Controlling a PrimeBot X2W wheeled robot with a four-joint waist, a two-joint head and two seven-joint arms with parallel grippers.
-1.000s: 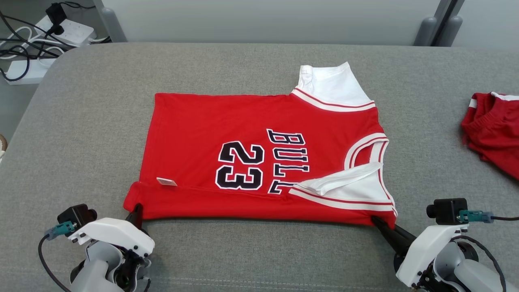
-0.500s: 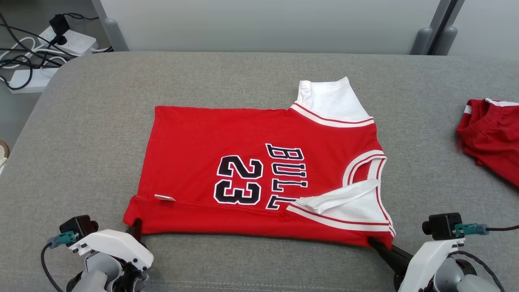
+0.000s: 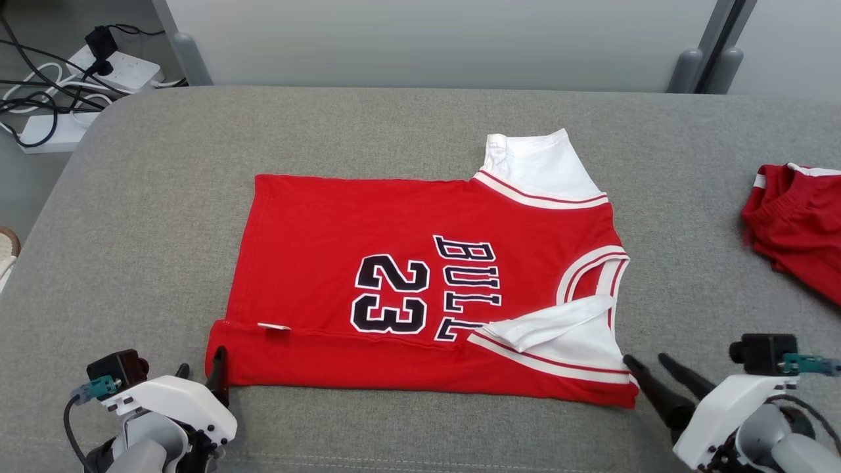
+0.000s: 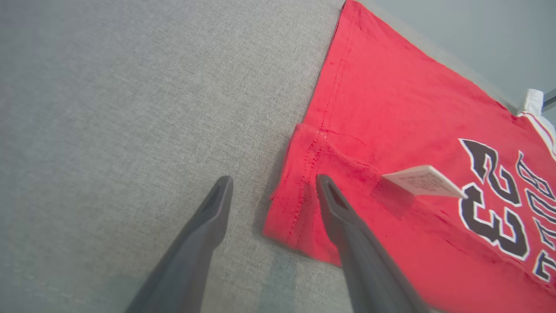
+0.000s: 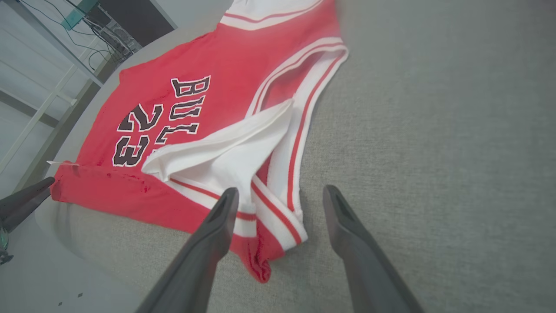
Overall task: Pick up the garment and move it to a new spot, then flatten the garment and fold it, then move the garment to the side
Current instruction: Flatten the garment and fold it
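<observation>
- The left tool (image 3: pixel 202 362) stands wide open and empty, one finger over the garment's (image 3: pixel 420 276) near hem corner, the other over bare table (image 3: pixel 394 125).
- The right tool (image 3: pixel 645 359) is equally open and empty, straddling the near shoulder corner.
- Paired at both ends of the near edge, they look placed to keep that long fold straight.
- The garment lies flat mid-table, nearer the front edge, neck rightward, label (image 3: pixel 274 326) upturned.
- Another red garment (image 3: pixel 795 230) sits apart at the right edge.
</observation>
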